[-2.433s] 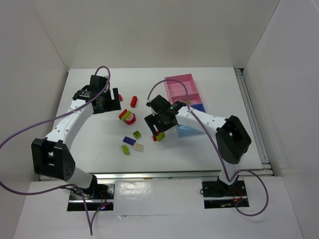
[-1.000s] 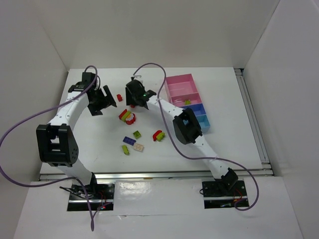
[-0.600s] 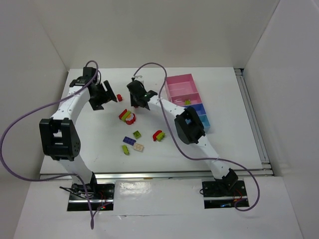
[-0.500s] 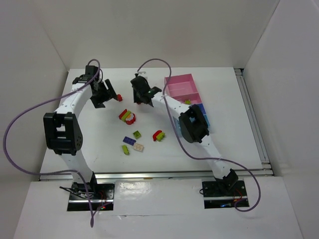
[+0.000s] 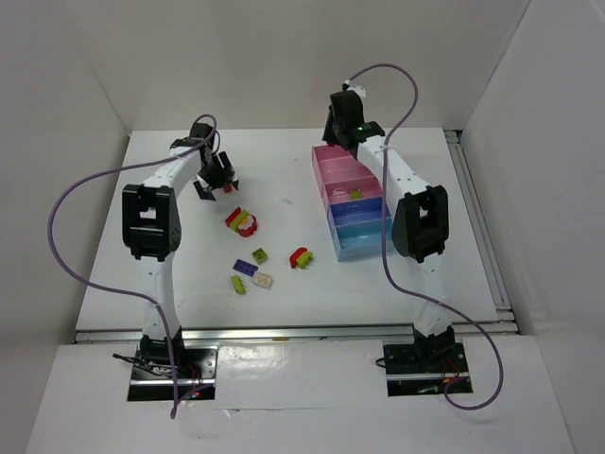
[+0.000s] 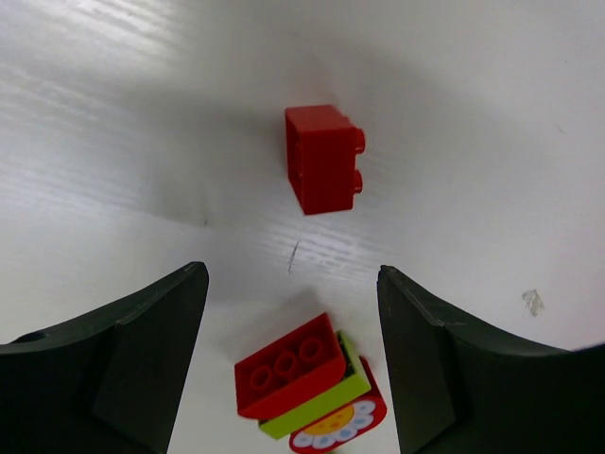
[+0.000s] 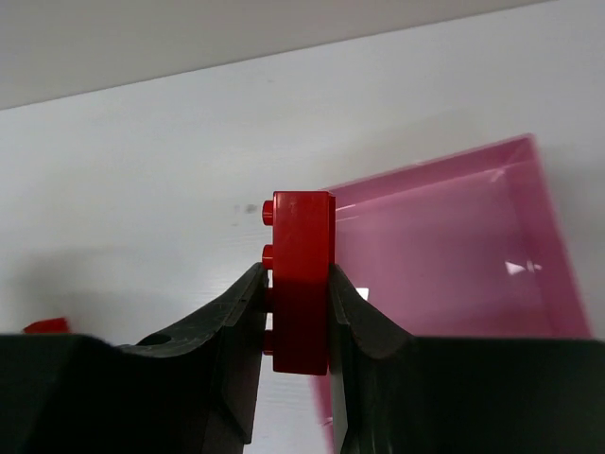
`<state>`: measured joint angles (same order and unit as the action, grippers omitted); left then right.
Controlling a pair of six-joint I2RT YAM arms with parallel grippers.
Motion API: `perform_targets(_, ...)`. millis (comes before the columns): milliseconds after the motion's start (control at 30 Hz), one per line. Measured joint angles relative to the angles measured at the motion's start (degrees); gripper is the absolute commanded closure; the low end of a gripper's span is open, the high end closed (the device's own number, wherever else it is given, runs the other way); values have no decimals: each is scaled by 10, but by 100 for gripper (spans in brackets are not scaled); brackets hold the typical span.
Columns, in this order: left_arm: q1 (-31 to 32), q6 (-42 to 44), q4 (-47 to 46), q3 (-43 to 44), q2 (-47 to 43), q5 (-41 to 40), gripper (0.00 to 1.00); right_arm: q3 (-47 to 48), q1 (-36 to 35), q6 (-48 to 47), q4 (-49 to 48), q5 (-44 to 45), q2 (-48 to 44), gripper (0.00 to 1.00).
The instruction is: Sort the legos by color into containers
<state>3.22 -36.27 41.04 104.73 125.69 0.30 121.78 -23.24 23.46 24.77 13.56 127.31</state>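
My right gripper point(image 7: 295, 280) is shut on a red lego point(image 7: 302, 248), held on edge beside the pink end box point(image 7: 454, 255) of the containers point(image 5: 352, 210); in the top view this gripper point(image 5: 340, 129) hovers at the row's far end. My left gripper point(image 6: 291, 284) is open above the table, with a loose red brick point(image 6: 321, 170) ahead of it and a red, lime and round stack point(image 6: 307, 388) below its fingers. From above, the left gripper point(image 5: 218, 181) is just behind that stack point(image 5: 241, 220). A lime piece point(image 5: 355, 194) lies in the second box.
More legos lie on the white table: a purple one point(image 5: 244, 268), a lime one point(image 5: 258, 255), a beige one point(image 5: 263, 280), another lime one point(image 5: 237, 285) and a red-lime pair point(image 5: 301, 256). White walls enclose the table on three sides.
The right gripper shut on a red brick mid-table and carried it to the far pink end of the containers. The left gripper moved right toward the loose red brick, its jaws narrowing slightly.
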Motion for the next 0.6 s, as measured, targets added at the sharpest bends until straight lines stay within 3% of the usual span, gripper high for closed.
perform_targets(67,4,0,4,22,18,-4,17,2,20,0,7,0,13,86)
perform_targets(167,10,0,12,52,40,-9,17,4,36,0,18,-1,36,73)
perform_targets(200,11,0,15,65,48,-10,17,4,37,0,21,-1,44,53)
perform_targets(233,12,0,17,76,55,-11,17,4,37,-1,24,-3,50,41)
perform_targets(333,12,0,25,118,82,-13,17,-2,33,-2,37,-7,56,20)
perform_targets(433,12,0,31,147,104,-15,19,-2,33,-4,37,-6,56,19)
perform_targets(600,12,1,43,167,126,-19,31,-30,36,-5,35,-4,39,19)
